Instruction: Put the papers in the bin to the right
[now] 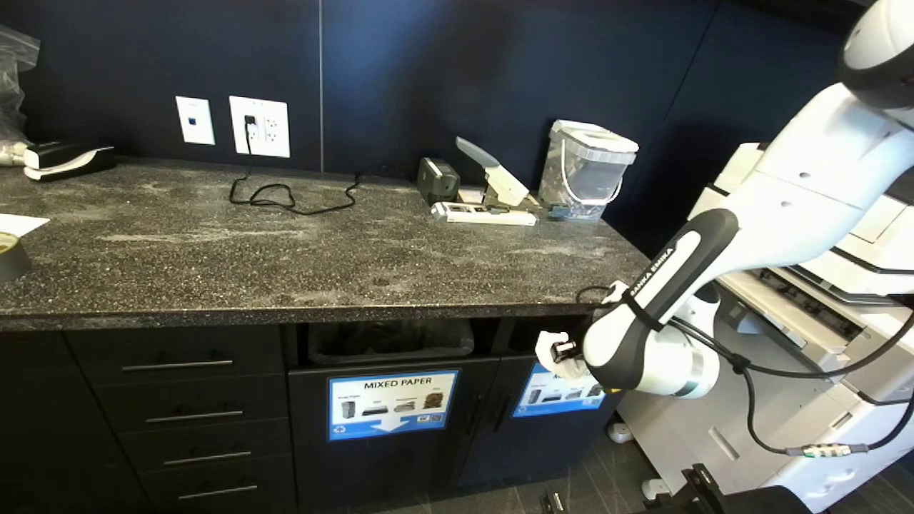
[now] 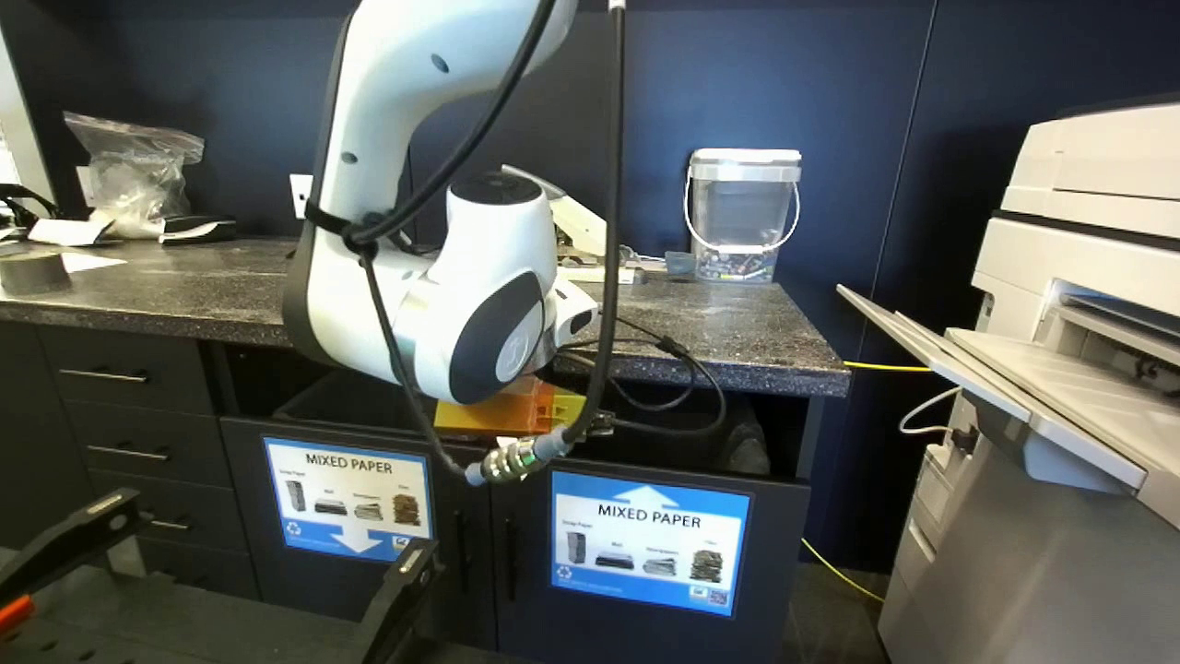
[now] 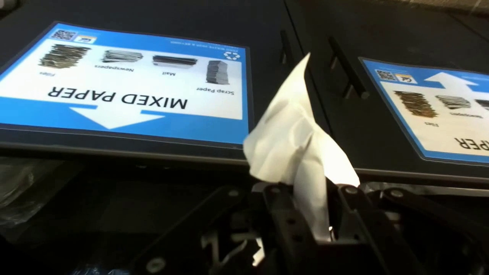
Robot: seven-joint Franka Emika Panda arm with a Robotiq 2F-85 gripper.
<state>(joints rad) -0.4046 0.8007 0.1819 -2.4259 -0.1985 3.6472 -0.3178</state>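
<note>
The coming move, as we judge it, turns on where the paper stands against the bin to the right. In the wrist view the signs read upside down, so that bin lies toward that view's left, behind the upper edge of its door. The seam between this door and its neighbour passes behind the paper, so we take the paper to be near the dividing line rather than over the bin's middle. How high it sits against the door's edge, we cannot tell. Its long axis runs outward from the tool to a pointed corner.

The tool itself is nearly closed: we see its fingers a narrow gap apart, with the crumpled paper pinched between them and most of the sheet jutting past the tips. In an exterior view the arm reaches down in front of the worktop and hides most of that grip from us. We would slide sideways toward the bin's middle before letting go; released here, so light a sheet could snag on the door's edge.
</note>
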